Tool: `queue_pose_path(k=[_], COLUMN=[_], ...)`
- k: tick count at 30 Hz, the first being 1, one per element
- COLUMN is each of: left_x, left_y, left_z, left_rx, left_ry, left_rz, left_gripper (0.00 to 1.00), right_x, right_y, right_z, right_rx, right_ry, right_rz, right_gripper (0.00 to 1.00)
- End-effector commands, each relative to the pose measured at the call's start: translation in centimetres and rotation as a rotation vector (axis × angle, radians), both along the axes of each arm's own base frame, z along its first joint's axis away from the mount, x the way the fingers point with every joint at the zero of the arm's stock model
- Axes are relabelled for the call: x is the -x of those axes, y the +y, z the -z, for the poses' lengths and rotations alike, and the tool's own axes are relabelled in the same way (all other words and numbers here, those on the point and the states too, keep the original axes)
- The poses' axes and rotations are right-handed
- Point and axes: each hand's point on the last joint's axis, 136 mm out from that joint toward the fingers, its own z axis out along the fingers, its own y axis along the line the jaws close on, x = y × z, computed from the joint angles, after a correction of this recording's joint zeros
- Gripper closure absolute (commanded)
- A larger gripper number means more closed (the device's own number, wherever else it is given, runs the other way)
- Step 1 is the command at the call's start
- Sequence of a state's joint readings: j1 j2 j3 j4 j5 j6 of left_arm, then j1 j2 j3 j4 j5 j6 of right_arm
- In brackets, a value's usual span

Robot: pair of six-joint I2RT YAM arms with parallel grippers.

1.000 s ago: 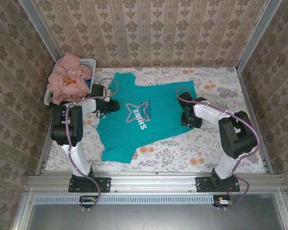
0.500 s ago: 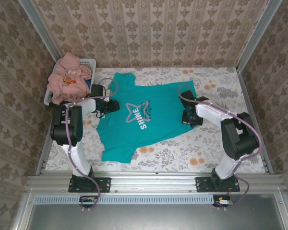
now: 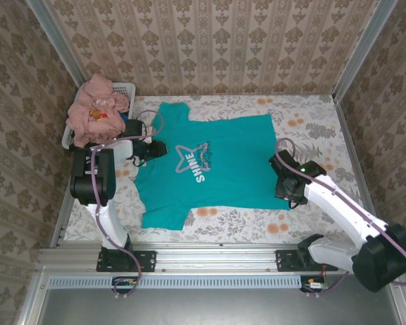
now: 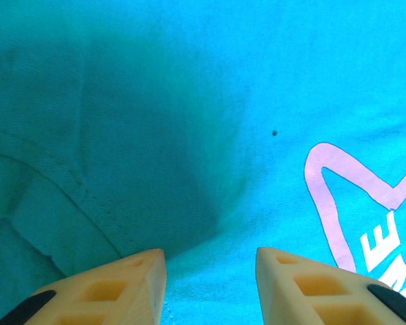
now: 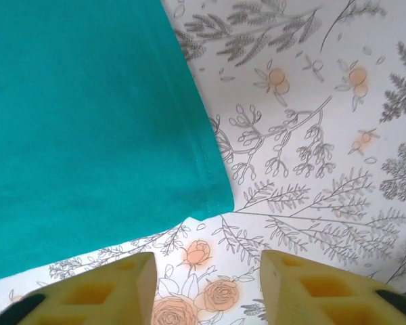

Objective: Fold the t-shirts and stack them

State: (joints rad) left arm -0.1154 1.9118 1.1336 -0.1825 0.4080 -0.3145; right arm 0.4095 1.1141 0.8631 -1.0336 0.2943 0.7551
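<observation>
**Teal shirt spread flat, both grippers released**

The teal shirt (image 3: 206,166) lies face up and almost flat in the middle of the table (image 3: 311,128). It is a soft, fine-ribbed knit with a pink star (image 4: 338,196) in outline and white "SHINE" lettering. Its hem is double-stitched and runs straight to a squared corner (image 5: 213,200). Near the left sleeve a raised seam curves across the cloth beside a shallow, shadowed fold.

The table under the shirt carries a pale print of grey fern sprays and small orange flowers. Just past the shirt's far left sleeve stands a white slotted basket (image 3: 125,88), heaped with crumpled pink shirts (image 3: 95,108) that spill over its rim.

The left gripper (image 4: 210,261) is over the shirt just left of the star. Its tan wedge-shaped fingers are apart with nothing between them; whether they touch the cloth I cannot tell. The left arm runs between the basket and the shirt. The right gripper (image 5: 210,264) hangs just off the shirt's near right corner, over bare print, fingers spread and holding nothing
</observation>
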Motion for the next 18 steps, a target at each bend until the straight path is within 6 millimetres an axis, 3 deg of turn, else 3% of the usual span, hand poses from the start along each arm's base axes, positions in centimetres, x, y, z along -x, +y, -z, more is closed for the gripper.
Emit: queue_pose_path(k=[1, 4, 7, 9, 12, 15, 18], left_x=[0.0, -0.1, -0.5, -0.9, -1.2, -1.2, -0.3], left_y=[0.2, 0.1, 0.0, -0.1, 0.1, 0.7, 1.3], left_z=[0.7, 0.6, 0.6, 0.7, 0.9, 0.1, -2.2], left_rx=[0.018, 0.027, 0.028, 0.024, 0.015, 0.016, -0.017], left_ry=[0.024, 0.023, 0.027, 0.029, 0.035, 0.032, -0.020], left_rz=[-0.015, -0.013, -0.011, -0.013, -0.017, -0.030, -0.032], left_gripper=[0.58, 0.58, 0.58, 0.58, 0.58, 0.58, 0.46], right_x=[-1.9, -5.8, -10.3, -13.2, -16.5, -18.1, -17.8], right_y=[0.7, 2.9, 6.0, 7.5, 7.7, 6.9, 6.3], right_z=[-3.3, -5.5, -4.4, -1.8, 2.8, 6.9, 8.2], right_rx=[-0.045, -0.120, -0.180, -0.166, -0.095, -0.098, -0.131], right_ry=[-0.154, -0.309, -0.331, -0.250, -0.102, -0.001, 0.019], right_rz=[-0.043, -0.090, -0.154, -0.176, -0.155, -0.097, -0.067], right_gripper=[0.45, 0.40, 0.36, 0.36, 0.39, 0.41, 0.40])
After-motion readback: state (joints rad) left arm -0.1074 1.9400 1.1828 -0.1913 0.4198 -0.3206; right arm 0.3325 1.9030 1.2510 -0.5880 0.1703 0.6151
